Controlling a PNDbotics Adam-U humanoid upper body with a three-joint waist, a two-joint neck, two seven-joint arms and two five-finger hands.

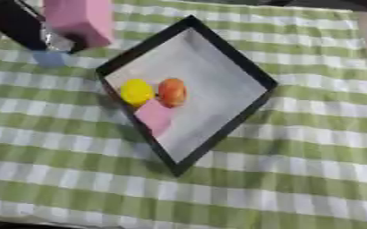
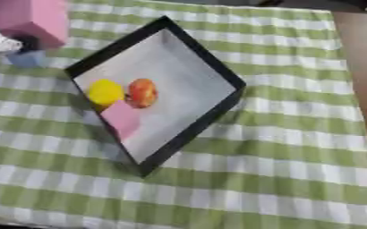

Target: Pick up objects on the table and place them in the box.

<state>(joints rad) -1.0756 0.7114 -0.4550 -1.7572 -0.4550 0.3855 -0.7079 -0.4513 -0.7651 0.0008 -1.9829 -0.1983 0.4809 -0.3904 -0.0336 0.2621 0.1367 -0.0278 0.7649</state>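
My left arm [image 1: 14, 22] reaches in from the upper left corner, black with a silver joint near the wrist; its hand [image 1: 67, 41] is mostly hidden; I can't tell the fingers' state; right arm shows nowhere.

Checked cloth [image 1: 296, 179] covers the table; the black-rimmed box [image 1: 218, 134] looks smooth, matt inside.

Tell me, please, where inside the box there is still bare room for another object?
The box's right half is bare grey floor, up to its far and right rims. The left corner is crowded: yellow ball, orange ball and pink block cluster there, close against the left rim.
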